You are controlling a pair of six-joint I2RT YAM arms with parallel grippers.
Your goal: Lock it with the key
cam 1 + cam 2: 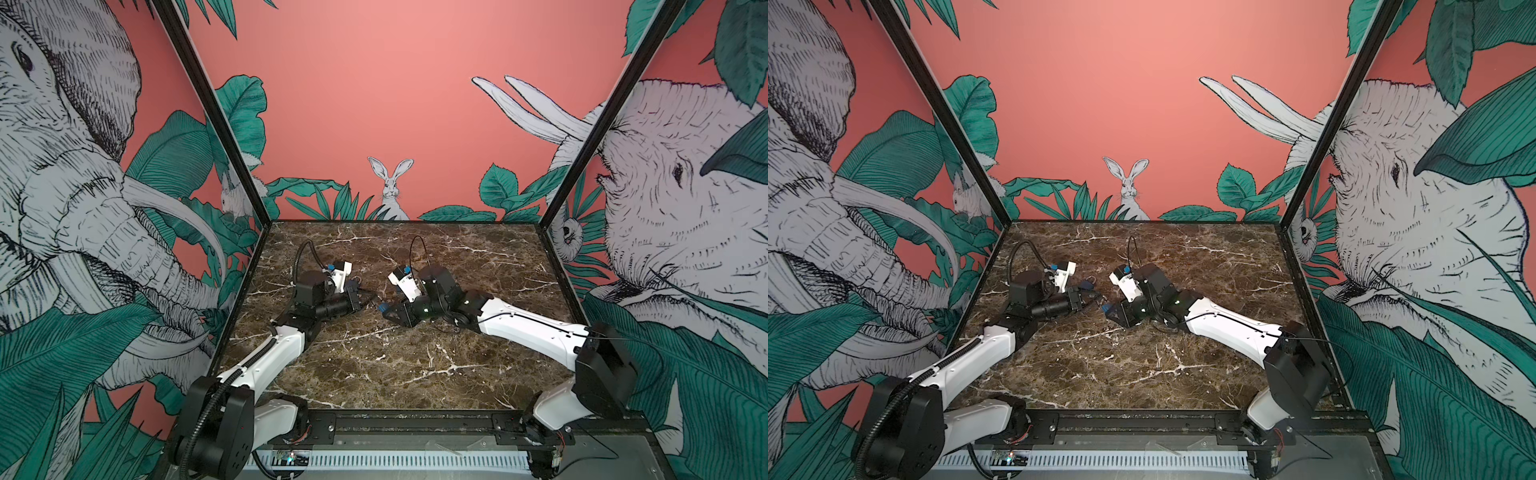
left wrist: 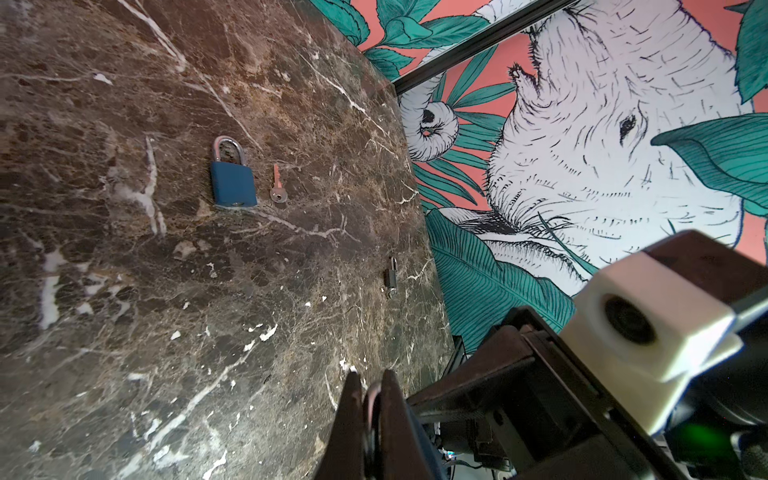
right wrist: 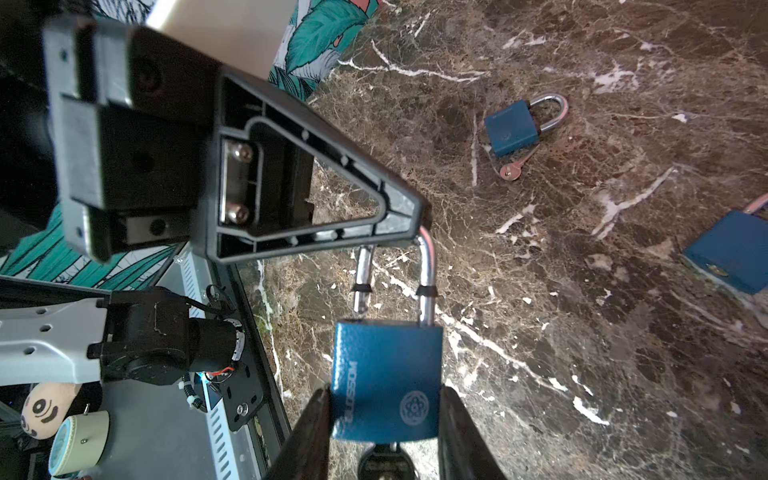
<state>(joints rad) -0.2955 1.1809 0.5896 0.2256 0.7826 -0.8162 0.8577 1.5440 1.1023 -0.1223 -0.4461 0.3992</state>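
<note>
My right gripper is shut on the body of a blue padlock, held well above the marble table. The lock's silver shackle is open, with its free leg out of the body. A dark key head sticks out of the body's underside. My left gripper is shut on the top of the shackle, and its fingers hide the bend. In both top views the grippers meet mid-table, left and right, at the padlock.
A second blue padlock, shackle closed, lies on the marble with a loose key beside it. A third blue padlock lies further off. A small metal cylinder lies near the table's edge. Printed walls enclose three sides.
</note>
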